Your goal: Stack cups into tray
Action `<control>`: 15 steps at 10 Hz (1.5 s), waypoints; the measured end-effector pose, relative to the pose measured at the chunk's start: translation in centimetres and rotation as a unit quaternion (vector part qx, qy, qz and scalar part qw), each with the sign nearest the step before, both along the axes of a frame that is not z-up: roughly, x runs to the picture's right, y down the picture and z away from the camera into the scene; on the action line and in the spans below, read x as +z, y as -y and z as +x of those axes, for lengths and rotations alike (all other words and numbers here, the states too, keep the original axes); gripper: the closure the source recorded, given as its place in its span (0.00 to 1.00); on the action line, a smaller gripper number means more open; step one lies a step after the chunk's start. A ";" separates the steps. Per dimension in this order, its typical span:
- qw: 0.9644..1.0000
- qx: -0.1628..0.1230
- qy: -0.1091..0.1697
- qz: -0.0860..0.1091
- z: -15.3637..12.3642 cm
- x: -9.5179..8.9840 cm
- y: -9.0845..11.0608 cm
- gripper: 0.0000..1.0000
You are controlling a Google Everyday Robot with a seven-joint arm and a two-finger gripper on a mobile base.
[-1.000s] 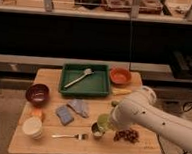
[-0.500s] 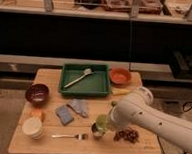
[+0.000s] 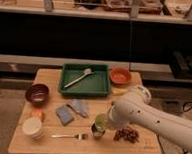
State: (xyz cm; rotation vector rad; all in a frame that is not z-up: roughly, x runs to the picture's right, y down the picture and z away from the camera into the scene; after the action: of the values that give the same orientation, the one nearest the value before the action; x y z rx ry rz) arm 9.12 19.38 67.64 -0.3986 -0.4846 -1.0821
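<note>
One gripper point(image 3: 105, 124), at the tip of the white arm point(image 3: 151, 118) over the table's point(image 3: 49, 78) front part, is clamped on the pale green cup point(image 3: 100, 122), held just above the steel cup point(image 3: 97, 134). The cream cup point(image 3: 32, 128) stands at the front left corner, and the green tray point(image 3: 96, 85) lies at the back, well apart

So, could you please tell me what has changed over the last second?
The arm edged slightly left, bringing the pale green cup, apparently held in the shut gripper, over the steel cup. The cream cup and the tray stayed put.
</note>
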 end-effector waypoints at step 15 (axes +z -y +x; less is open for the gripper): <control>0.998 -0.053 0.033 -0.023 -1.1 -0.2 -0.3 0.50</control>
State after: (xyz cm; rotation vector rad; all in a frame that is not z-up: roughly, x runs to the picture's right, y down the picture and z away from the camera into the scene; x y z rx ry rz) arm 8.00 19.64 67.47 -0.4349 -0.5527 -1.1902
